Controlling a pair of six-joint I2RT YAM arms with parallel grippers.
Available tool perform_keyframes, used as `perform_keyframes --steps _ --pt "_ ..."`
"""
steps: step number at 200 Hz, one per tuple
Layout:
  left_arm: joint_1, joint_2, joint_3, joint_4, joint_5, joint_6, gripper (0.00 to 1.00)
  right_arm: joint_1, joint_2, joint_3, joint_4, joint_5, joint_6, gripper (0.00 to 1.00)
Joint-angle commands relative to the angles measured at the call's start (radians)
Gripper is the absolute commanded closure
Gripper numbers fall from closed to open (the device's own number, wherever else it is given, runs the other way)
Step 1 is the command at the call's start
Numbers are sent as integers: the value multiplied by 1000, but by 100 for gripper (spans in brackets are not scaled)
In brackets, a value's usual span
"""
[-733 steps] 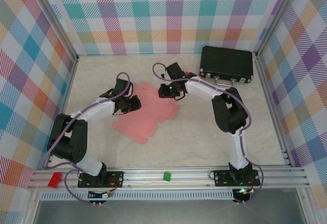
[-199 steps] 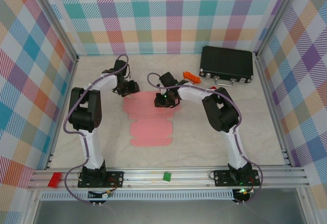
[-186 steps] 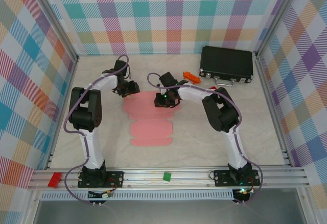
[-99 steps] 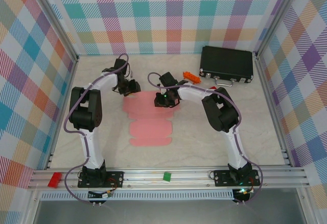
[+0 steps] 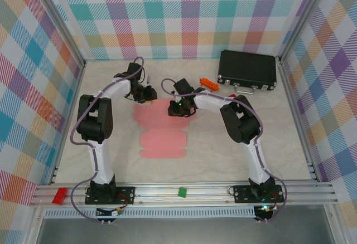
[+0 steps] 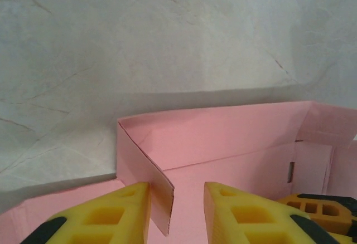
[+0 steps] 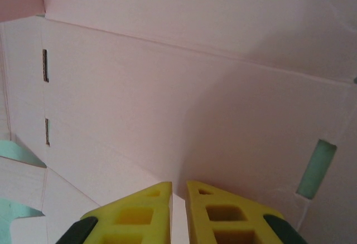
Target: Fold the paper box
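The paper box is a pink die-cut sheet lying mostly flat in the middle of the table, its far end folded up. My left gripper is at the sheet's far left corner. In the left wrist view a raised pink flap stands between the open jaws of my left gripper, against the left finger. My right gripper sits on the sheet's far middle. In the right wrist view its jaws are almost together, with a thin strip of pink card between them.
A black case lies at the back right. Small orange pieces lie just left of it. Checked walls close in the left, back and right sides. A red block and a green block sit on the front rail.
My left gripper has shifted a little to the right, onto the sheet's far left corner, and its jaws have widened. The right gripper has moved lower and the sheet now lies straighter.
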Motion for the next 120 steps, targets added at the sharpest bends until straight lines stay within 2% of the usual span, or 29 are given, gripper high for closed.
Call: perform_keyframes --steps 1,82,120 --pt "-4 22 30 -27 -9 15 69 6 32 1 -27 8 6 84" --pt "-4 -33 5 -8 -72 18 65 3 -32 -11 -23 40 -14 83" --pt "-3 -87 -53 40 -127 15 56 -21 -105 -27 7 36 -11 74"
